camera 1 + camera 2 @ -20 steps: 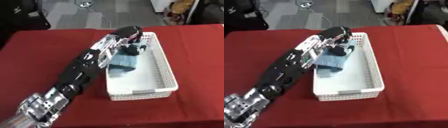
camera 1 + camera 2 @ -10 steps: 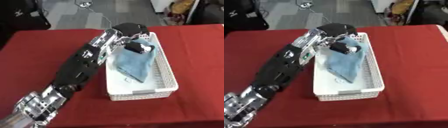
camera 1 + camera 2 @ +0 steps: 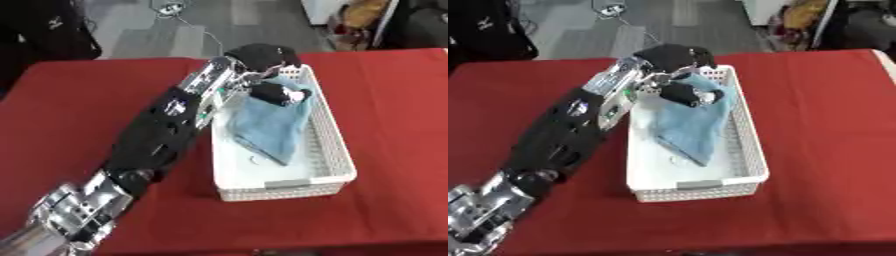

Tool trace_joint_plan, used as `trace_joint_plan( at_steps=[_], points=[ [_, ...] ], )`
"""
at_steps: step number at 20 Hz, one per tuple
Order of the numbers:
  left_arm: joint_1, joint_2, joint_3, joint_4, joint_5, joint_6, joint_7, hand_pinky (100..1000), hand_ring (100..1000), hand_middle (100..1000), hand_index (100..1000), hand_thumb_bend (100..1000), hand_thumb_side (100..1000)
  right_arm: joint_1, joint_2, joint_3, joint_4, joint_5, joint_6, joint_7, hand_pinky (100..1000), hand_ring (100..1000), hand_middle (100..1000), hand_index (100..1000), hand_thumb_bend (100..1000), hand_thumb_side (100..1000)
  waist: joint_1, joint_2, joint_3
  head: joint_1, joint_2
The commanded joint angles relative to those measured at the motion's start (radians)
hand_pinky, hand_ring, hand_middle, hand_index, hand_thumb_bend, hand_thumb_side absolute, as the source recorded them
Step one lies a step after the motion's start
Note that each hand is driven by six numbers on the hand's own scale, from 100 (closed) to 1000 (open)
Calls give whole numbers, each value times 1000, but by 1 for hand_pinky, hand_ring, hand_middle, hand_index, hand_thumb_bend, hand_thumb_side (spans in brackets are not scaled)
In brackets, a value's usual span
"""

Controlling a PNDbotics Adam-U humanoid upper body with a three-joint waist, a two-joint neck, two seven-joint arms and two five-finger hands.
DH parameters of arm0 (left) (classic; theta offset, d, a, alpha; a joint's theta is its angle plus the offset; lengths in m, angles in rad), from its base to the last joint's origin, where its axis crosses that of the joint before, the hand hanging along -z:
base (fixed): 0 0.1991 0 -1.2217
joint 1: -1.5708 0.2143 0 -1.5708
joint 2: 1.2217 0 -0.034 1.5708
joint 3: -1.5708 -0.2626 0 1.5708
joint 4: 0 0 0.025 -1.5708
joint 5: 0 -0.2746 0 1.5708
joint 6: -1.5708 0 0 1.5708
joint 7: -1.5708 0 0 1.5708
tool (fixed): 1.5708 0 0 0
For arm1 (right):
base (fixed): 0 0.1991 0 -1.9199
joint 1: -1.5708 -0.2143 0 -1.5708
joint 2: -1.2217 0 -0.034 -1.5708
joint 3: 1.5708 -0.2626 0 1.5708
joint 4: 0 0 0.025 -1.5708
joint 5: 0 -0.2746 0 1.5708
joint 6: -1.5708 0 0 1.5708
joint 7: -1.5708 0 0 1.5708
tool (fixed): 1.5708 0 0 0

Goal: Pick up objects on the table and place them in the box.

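Note:
A white slatted box [image 3: 328, 165] lies lengthwise on the red table [image 3: 79, 105]. My left arm reaches across from the lower left, and my left hand [image 3: 267, 65] is over the box's far end, fingers open above a light blue cloth [image 3: 271, 125]. The cloth lies in the box and drapes along the box's floor toward the near end. A small silvery mark lies on the box floor beside the cloth [image 3: 677, 160]. My right hand shows in no view.
Red table surface stretches to the right of the box [image 3: 394, 100] and in front of it. Beyond the table's far edge is grey floor with a cable [image 3: 175, 10] and dark and yellow clutter at the back.
My left hand has let go of the cloth; the cloth, bunched low in the box a second ago, now lies spread out in the box.

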Motion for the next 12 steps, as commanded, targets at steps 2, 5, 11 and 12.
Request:
trace_joint_plan(
  at_steps=[2, 5, 11, 12],
  points=[
    [-21, 22, 14, -17, -6, 4, 2, 873, 911, 940, 942, 406, 965, -11, -11, -4, -18, -1, 1, 0, 808, 940, 877, 1000, 100, 944, -3, -13, 2, 8, -2],
    [-17, 22, 17, -19, -5, 7, 1, 864, 898, 923, 940, 366, 928, -11, -11, -4, -18, 0, 1, 1, 808, 940, 877, 1000, 100, 944, -3, -13, 3, 7, -2],
    [30, 64, 37, -110, 51, 13, 63, 793, 837, 893, 927, 314, 801, -10, -13, -7, -18, 3, 1, -2, 808, 940, 877, 1000, 100, 944, 1, -13, 10, -8, -2],
    [54, 79, 51, -153, 85, 21, 88, 785, 833, 895, 927, 308, 793, -10, -13, -9, -18, 4, 2, -4, 808, 940, 876, 1000, 100, 944, 1, -12, 10, -12, -2]
  ],
)
